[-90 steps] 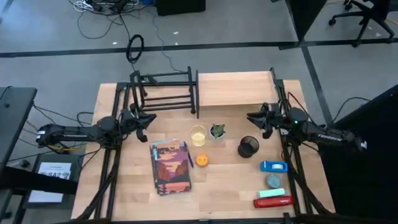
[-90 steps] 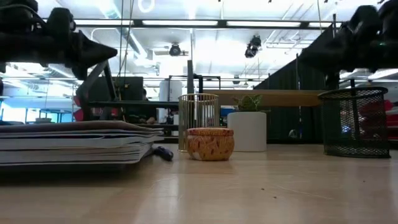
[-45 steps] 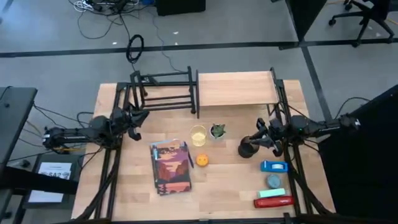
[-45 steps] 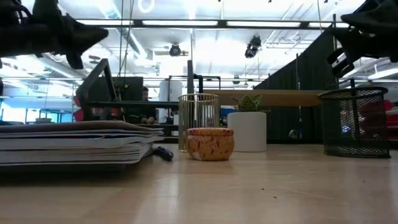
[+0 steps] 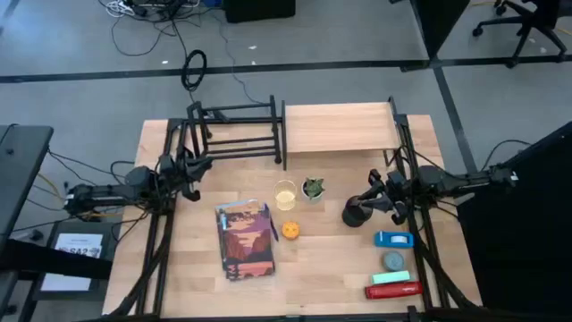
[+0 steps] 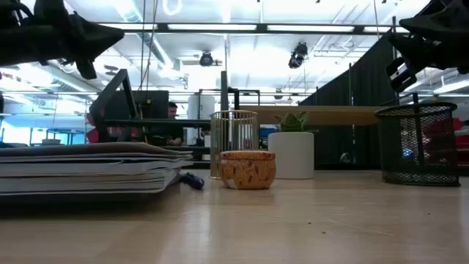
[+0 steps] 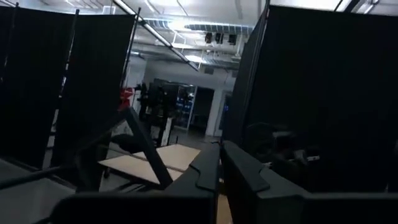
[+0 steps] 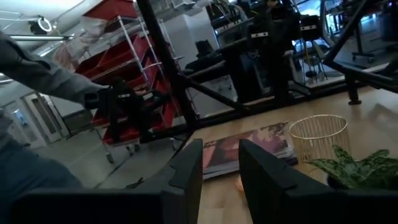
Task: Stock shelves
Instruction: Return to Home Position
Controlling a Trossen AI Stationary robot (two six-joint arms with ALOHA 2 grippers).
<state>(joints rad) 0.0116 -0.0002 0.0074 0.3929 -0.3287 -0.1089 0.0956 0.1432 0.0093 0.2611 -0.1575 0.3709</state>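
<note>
Pale wood is my marker: the plank shelf [image 5: 338, 127] sits at the far edge of the tabletop [image 5: 322, 268], nothing showing on its top, with the black rack [image 5: 234, 134] just beside it on the robot's left, its bars bare too. The stock lies in front of the plank shelf: a gold wire cup [image 5: 284, 194] and a small potted plant [image 5: 313, 189] nearest it, an orange candle [image 5: 290, 230] and a stack of magazines [image 5: 244, 241] farther out, and a mesh pen organizer [image 5: 353, 216] before its right end.

The right pincer [image 5: 372, 199] hangs in front of the shelf's right post, just beside and above the organizer's rim, fingers a little apart, grasping nothing. The left pincer [image 5: 198, 166] is off to the shelf's left, in front of the rack and raised off the tabletop, its fingers drawn nearly together, also empty.

The step in hand is only to bring both arms to their rest pose. Done well, I'd say, the right arm rises first, away from the mesh rim, before it swings out to its own side, so no finger catches the organizer and tips it. The left arm has the freer path but should keep clear of the rack's upright end. Slow and level does it, with nothing dragged along.
</note>
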